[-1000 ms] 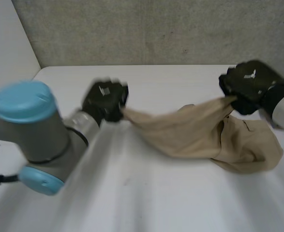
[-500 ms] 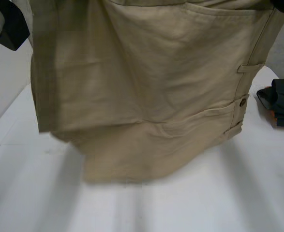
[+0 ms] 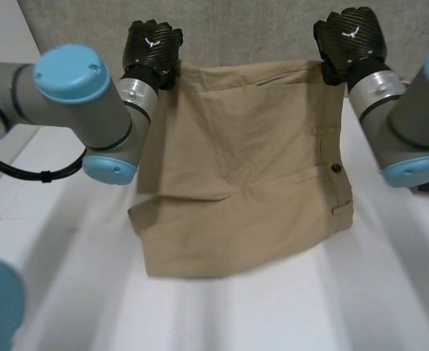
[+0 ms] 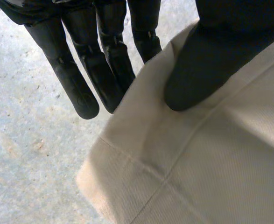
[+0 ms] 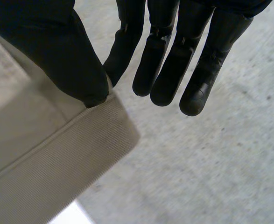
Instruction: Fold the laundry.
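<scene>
Shorts (image 3: 243, 183) hang spread between both hands at the far side of the counter (image 3: 258, 314). The near edge looks to rest on the counter, and the far edge is lifted. Judgement: you've got it stretched by two corners so the cloth hangs flat and can be laid down smooth for a fold.

The left robot hand (image 3: 152, 47) pinches one far corner. In its wrist view the thumb presses the hem seam onto straight fingers (image 4: 104, 70) behind the cloth. The right robot hand (image 3: 349, 36) pinches the other far corner at the waistband end, with the thumb on the band's edge against the nearest finger and the other fingers straight and free. Button and belt loops run down the side below that hand.

Both arms reach forward, wrists raised, backs of the hands toward the head camera, hands well apart and level. The far edge looks taut with little sag.
</scene>
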Action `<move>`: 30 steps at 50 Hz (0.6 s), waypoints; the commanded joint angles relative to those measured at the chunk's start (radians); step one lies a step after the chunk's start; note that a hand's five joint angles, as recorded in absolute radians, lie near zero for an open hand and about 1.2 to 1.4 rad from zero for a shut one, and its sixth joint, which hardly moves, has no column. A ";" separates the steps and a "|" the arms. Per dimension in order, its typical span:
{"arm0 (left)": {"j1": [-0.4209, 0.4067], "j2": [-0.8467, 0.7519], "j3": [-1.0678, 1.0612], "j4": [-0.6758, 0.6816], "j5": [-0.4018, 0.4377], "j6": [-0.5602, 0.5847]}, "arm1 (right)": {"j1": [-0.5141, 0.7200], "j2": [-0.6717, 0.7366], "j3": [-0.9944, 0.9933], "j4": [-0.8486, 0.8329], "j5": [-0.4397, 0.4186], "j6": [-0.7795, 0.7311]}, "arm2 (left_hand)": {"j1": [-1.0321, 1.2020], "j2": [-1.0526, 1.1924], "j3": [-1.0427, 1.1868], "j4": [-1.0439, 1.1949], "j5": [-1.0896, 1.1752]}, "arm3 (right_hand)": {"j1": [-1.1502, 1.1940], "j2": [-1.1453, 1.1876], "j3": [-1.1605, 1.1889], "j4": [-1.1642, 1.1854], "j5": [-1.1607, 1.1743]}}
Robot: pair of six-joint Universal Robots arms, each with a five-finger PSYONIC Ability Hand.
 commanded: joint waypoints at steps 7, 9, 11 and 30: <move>0.001 0.027 -0.032 0.079 -0.003 -0.020 | 0.025 0.076 0.013 -0.096 0.018 -0.042 | -0.938 -0.967 -0.975 -0.981 -0.957 | -0.808 -1.007 -1.018 -1.021 -0.980; 0.000 0.068 -0.089 0.079 -0.003 -0.025 | 0.022 0.022 0.054 -0.047 0.026 -0.042 | -0.938 -0.967 -0.975 -0.981 -0.957 | -0.808 -1.007 -1.018 -1.021 -0.980; -0.003 0.134 -0.204 0.076 -0.004 -0.028 | 0.021 -0.018 0.090 -0.010 0.034 -0.042 | -0.938 -0.967 -0.975 -0.981 -0.957 | -0.808 -1.007 -1.018 -1.021 -0.980; -0.187 0.708 -1.163 -0.066 0.003 -0.052 | -0.186 -0.269 0.544 0.561 -0.169 -0.270 | -0.456 -0.485 -0.493 -0.499 -0.475 | -0.502 -0.701 -0.711 -0.715 -0.674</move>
